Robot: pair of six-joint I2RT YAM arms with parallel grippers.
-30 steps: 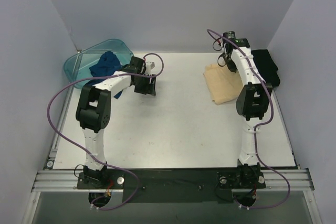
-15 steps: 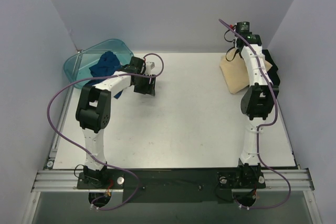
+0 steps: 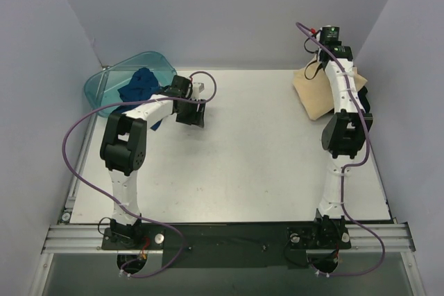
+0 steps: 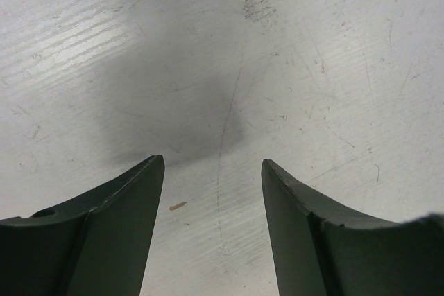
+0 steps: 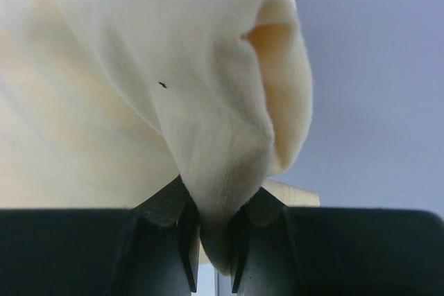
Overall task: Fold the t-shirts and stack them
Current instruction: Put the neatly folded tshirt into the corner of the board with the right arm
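The pale yellow-tan t-shirt hangs bunched at the far right, and my right gripper is shut on a fold of it. In the right wrist view the cream cloth fills the left and middle of the frame, with the right gripper pinching it. The black t-shirt lies at the right edge, mostly hidden behind the arm and the tan cloth. The dark blue t-shirt sits crumpled in the teal basin. My left gripper hovers open over bare table, nothing between its fingers.
The teal basin stands at the back left corner. Lavender walls close in the table on the back, left and right. The right arm reaches close to the back right corner. The white tabletop spreads between the two arms.
My right gripper has carried the tan t-shirt to the right and back, off the table's middle right and over toward the black t-shirt. The left arm has not moved.
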